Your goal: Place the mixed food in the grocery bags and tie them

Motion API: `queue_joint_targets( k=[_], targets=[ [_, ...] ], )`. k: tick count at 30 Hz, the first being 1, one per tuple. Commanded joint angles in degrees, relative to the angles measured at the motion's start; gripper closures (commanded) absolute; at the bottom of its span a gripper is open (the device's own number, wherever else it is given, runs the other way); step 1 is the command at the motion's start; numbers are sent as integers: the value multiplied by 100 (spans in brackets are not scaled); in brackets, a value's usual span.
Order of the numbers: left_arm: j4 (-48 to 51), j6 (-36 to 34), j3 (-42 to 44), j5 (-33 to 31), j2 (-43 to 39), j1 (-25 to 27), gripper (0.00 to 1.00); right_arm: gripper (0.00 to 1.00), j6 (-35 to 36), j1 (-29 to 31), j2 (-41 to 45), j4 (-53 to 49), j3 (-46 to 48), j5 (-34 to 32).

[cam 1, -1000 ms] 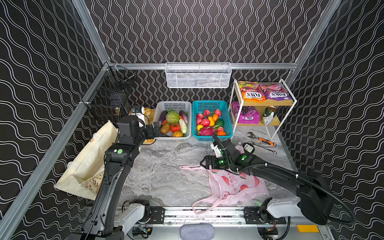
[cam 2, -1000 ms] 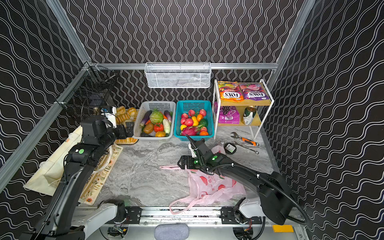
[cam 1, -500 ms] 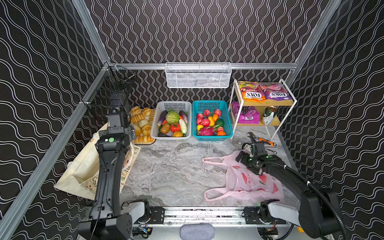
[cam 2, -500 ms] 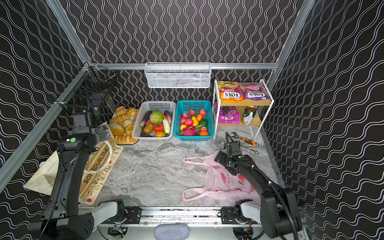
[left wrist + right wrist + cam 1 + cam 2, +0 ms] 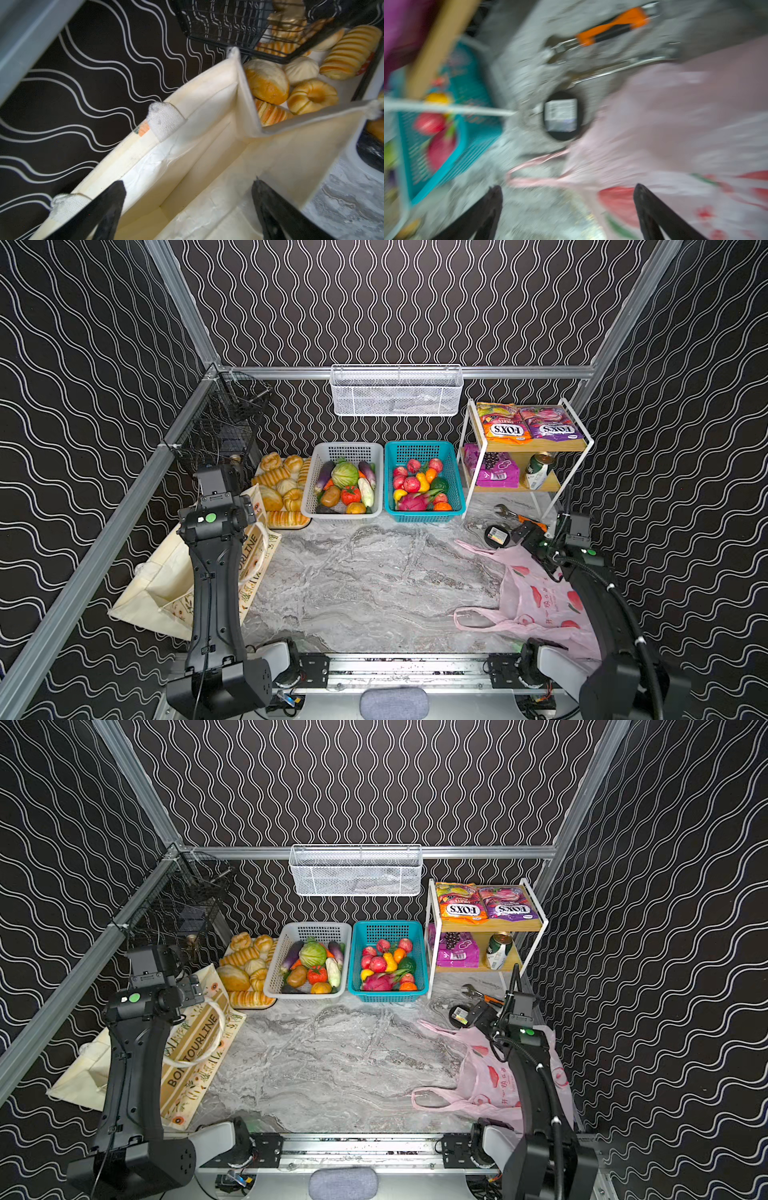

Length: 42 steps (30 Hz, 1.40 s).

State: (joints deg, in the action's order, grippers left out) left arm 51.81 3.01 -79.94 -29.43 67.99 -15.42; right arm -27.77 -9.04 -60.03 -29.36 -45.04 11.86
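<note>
Grey marble-veined stone covers the table (image 5: 374, 572), boxed in by black walls (image 5: 395, 302) printed with white wavy lines and bare aluminium rails (image 5: 519, 372). At the left the stiff cream canvas tote (image 5: 162, 585) lies with its mouth gaping under the left claw (image 5: 188, 182), spread wide and empty, while at the right the thin, crinkly pink plastic bag (image 5: 536, 601) lies flat with the right claw (image 5: 568, 187) above its edge, equally spread and holding nothing. Cabbage (image 5: 345, 475), tomato (image 5: 350, 494) and potato (image 5: 330, 497) sit in the white lattice basket (image 5: 309, 506); the orange FOX'S candy bag (image 5: 503, 423), purple grape-print pouch (image 5: 492, 466) and green can (image 5: 538, 470) rest on the white-framed wooden rack (image 5: 536, 445).
</note>
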Motion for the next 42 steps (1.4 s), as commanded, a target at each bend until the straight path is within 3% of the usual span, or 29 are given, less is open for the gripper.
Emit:
queue_joint_targets(
  k=[1, 5, 8, 13, 20, 25, 29, 34, 40, 42],
  targets=[
    [99, 96, -96, 77, 115, -101, 1, 0, 0, 492, 356, 222, 93, 1075],
    [87, 94, 58, -216, 109, -112, 1, 0, -151, 1344, 300, 95, -185, 884],
    [174, 194, 239, 45, 98, -119, 1, 0, -243, 1654, 26, 77, -423, 863],
    [415, 264, 306, 766, -129, -112, 7, 0, -254, 1908, -309, 108, -822, 766],
    [547, 121, -136, 981, -366, -119, 3, 0, -243, 2134, -580, 144, -1180, 801],
    [653, 1, 209, 1501, -220, -118, 3, 0, -279, 2223, -626, 194, -1183, 792],
    [795, 38, 332, 1953, 63, -111, 8, 0, -258, 2231, -701, 101, -1182, 753],
    [515, -6, 501, 1388, 227, -116, 18, 0, -141, 2239, -752, -32, -1339, 660],
    [862, -88, 64, 1919, 496, -117, 42, 0, -100, 2239, -828, 6, -1376, 652],
    [882, -109, 32, 2011, 420, -110, 43, 0, -93, 2239, -868, -25, -1394, 658]
  ],
)
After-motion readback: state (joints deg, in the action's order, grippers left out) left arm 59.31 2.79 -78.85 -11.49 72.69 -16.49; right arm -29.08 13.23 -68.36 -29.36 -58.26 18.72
